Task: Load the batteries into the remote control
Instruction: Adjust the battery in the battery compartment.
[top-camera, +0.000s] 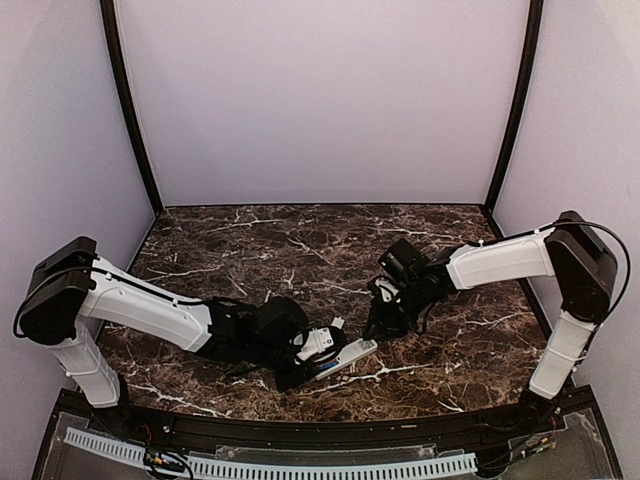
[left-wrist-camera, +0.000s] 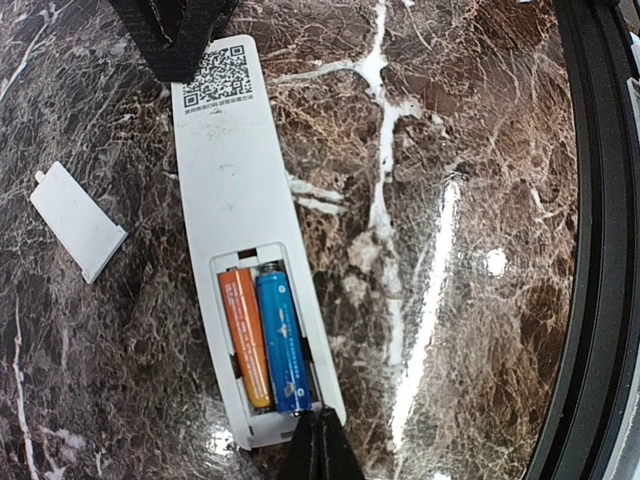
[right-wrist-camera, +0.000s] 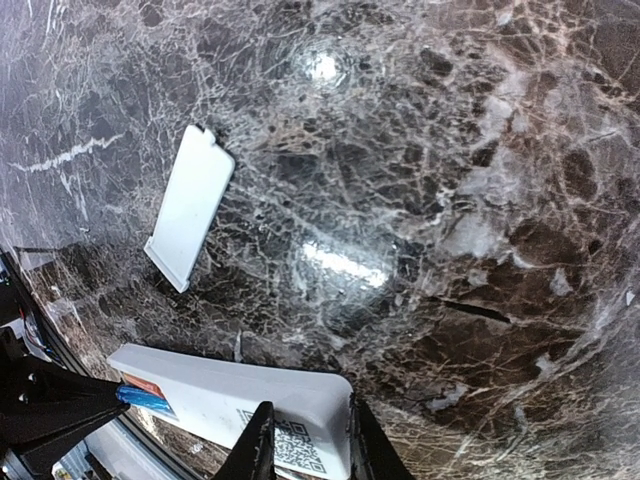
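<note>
Dark brown marble-patterned desk (top-camera: 300, 250) with white veins fills the floor of a pale, plain-walled enclosure. Near its front edge lies the slim white rectangular plastic remote control (left-wrist-camera: 240, 210), back face up, with a printed square code label at one end and its battery bay open at the other.

Both small cylindrical batteries sit side by side in that bay: the orange battery (left-wrist-camera: 245, 335) and the blue battery (left-wrist-camera: 281, 338). Each looks seated along its length, though the blue one's near end is partly hidden by a dark fingertip, so whether it is pressed fully home cannot be told.

The left gripper (left-wrist-camera: 318, 452) is at the bay end of the remote; both dark tips show at the bottom of its wrist view, closed together. The right gripper (right-wrist-camera: 305, 445) stands over the label end, its fingers set narrowly on either side of that end, apparently steadying the remote against the desk.

A small flat white plastic cover piece (left-wrist-camera: 77, 220) lies on the desk just beside the remote, apart from it.

As a judgement, the loading itself appears essentially done; what may remain is a final press on the blue cell and, if wanted, refitting the cover.
</note>
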